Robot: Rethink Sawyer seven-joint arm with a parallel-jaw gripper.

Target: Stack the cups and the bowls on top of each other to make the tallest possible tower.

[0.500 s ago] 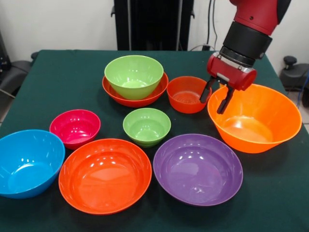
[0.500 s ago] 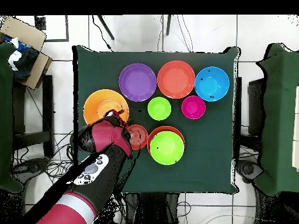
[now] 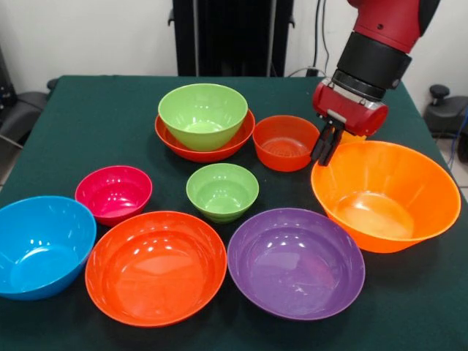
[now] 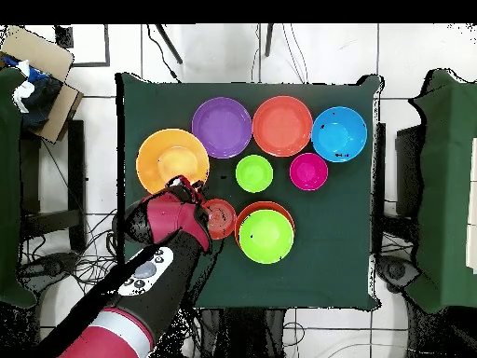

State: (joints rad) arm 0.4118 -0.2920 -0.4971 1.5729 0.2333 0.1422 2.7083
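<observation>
My gripper stands at the far left rim of the large orange bowl, its fingers close together on that rim. The bowl sits on the green table at the right. A medium lime green bowl is nested in a wide red-orange bowl at the back middle. A small red-orange bowl stands just left of the gripper. No yellow-orange cup shows clearly.
Loose bowls stand in front: small lime green, magenta, blue, large red-orange, purple. The table has bare cloth at the back left. Chairs and boxes stand around it in the overhead view.
</observation>
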